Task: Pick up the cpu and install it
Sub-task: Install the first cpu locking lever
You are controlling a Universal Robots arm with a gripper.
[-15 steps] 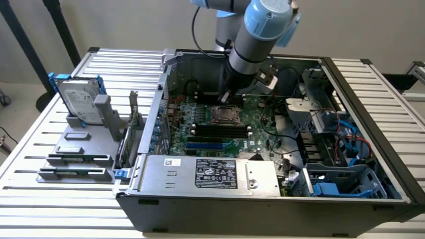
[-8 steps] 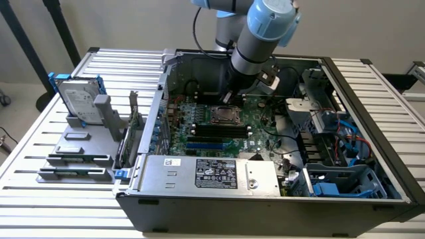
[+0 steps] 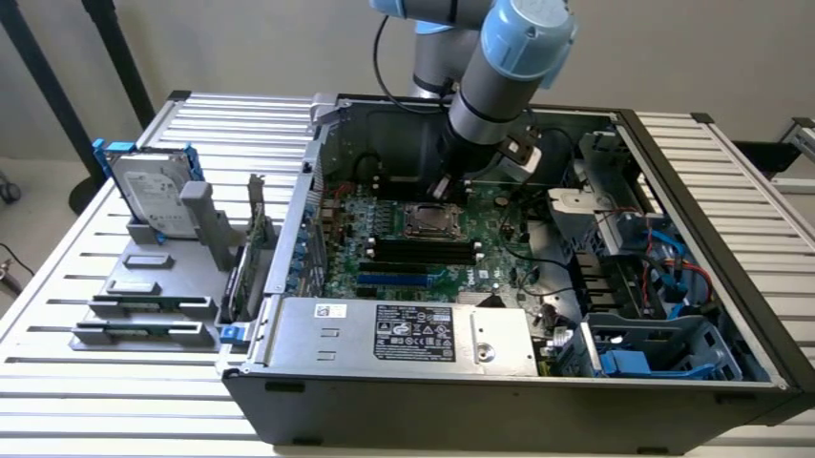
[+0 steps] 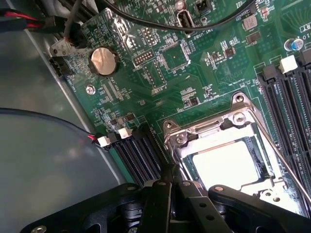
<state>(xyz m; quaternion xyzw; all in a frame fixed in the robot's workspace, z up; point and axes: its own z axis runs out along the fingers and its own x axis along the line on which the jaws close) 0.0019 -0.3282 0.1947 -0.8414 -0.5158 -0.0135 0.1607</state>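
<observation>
The cpu, a flat square chip with a bright silvery top, lies inside the metal socket frame on the green motherboard. My gripper is shut, its black fingers pressed together with nothing between them, just beside the socket's corner near the dark slots. In the exterior view the gripper hangs low inside the open computer case, right over the far edge of the socket holding the cpu.
A silver hard drive with blue rails stands on a grey holder at the exterior view's left, outside the case. The power supply, memory slots, drive cage and loose cables crowd the case interior.
</observation>
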